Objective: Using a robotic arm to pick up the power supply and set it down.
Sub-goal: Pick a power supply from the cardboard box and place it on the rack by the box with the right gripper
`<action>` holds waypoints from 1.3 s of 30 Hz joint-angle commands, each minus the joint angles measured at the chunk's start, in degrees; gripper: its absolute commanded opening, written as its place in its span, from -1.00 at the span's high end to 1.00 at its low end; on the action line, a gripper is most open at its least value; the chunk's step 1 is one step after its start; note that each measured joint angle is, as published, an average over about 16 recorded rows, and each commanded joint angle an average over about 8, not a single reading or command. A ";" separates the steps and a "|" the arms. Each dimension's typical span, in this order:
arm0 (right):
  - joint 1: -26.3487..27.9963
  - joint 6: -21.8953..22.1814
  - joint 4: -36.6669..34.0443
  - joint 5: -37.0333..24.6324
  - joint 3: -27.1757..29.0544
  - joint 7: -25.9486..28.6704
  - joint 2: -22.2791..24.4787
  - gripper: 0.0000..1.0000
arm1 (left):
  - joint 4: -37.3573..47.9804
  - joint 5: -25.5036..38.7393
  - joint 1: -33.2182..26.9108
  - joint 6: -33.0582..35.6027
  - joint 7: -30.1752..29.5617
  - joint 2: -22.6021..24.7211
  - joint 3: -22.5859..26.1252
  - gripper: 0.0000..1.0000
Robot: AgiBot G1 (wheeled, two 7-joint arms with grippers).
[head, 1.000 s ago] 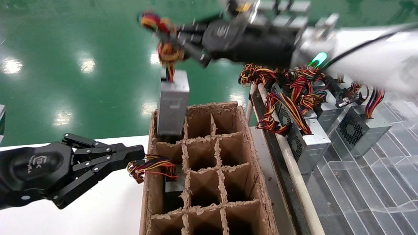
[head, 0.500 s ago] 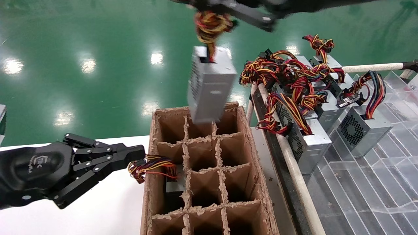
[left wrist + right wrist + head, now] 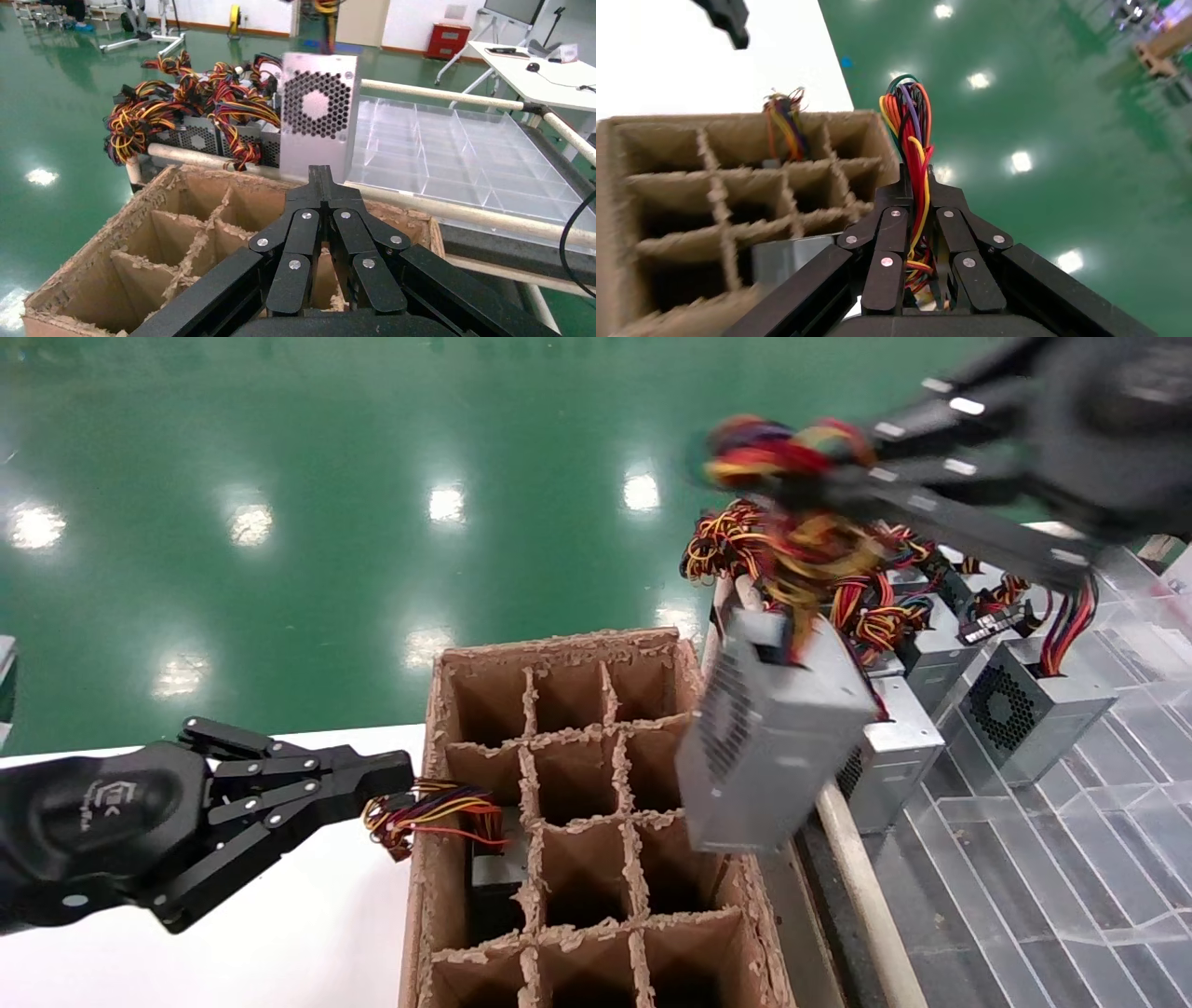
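Observation:
The power supply (image 3: 773,747), a silver-grey metal box, hangs tilted in the air over the right wall of the cardboard box (image 3: 568,645). My right gripper (image 3: 829,467) is above it at the upper right, shut on its bundle of red, yellow and orange wires (image 3: 792,537). In the right wrist view those wires (image 3: 916,151) run between the shut fingers of the right gripper (image 3: 916,186), and the power supply's body (image 3: 796,256) shows below. The left wrist view shows the power supply's honeycomb fan grille (image 3: 316,105). My left gripper (image 3: 402,772) rests shut beside the box's left wall.
The cardboard box (image 3: 204,203) is divided into open cells. One left cell holds another silver unit with wires (image 3: 433,808) spilling out near the left gripper. Several more units with tangled wires (image 3: 885,728) sit on the clear tray (image 3: 1043,896) to the right, behind a pale rail (image 3: 857,868).
The right gripper swung the power supply from above the box's far row to the right and nearer, and it now hangs over the box's right wall. The left arm stayed put.

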 commanded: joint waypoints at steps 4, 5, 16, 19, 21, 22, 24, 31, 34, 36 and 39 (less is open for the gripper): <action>1.99 -4.53 0.20 2.39 -1.03 2.36 5.21 1.00 | 0.00 0.00 0.00 0.00 0.00 0.00 0.00 1.00; 2.03 -4.89 0.20 3.32 -1.61 2.41 6.45 1.00 | 0.00 0.00 0.00 0.00 0.00 0.00 0.00 1.00; -0.17 -5.35 0.14 12.04 -9.81 -2.53 19.89 1.00 | 0.00 0.00 0.00 0.00 0.00 0.00 0.00 1.00; -1.11 -5.05 0.08 12.06 -11.71 -4.15 22.54 1.00 | 0.00 0.00 0.00 0.00 0.00 0.00 0.00 1.00; -1.60 -4.77 0.03 11.68 -12.64 -5.12 23.93 1.00 | 0.00 0.00 0.00 0.00 0.00 0.00 0.00 1.00; -1.81 -4.61 0.00 11.36 -13.03 -5.57 24.52 1.00 | 0.00 0.00 0.00 0.00 0.00 0.00 0.00 1.00; -2.14 -4.24 -0.05 10.50 -13.63 -6.34 25.34 1.00 | 0.00 0.00 0.00 0.00 0.00 0.00 0.00 1.00; -2.39 -1.94 -0.16 5.88 -14.48 -7.30 25.92 1.00 | 0.00 0.00 0.00 0.00 0.00 0.00 0.00 1.00; -1.56 -0.41 -0.07 3.58 -13.86 -6.77 25.87 1.00 | 0.00 0.00 0.00 0.00 0.00 0.00 0.00 1.00; -0.82 0.23 0.00 2.21 -13.29 -6.27 25.72 1.00 | 0.00 0.00 0.00 0.00 0.00 0.00 0.00 1.00; 0.28 0.28 0.10 0.51 -12.49 -5.48 25.21 1.00 | 0.00 0.00 0.00 0.00 0.00 0.00 0.00 1.00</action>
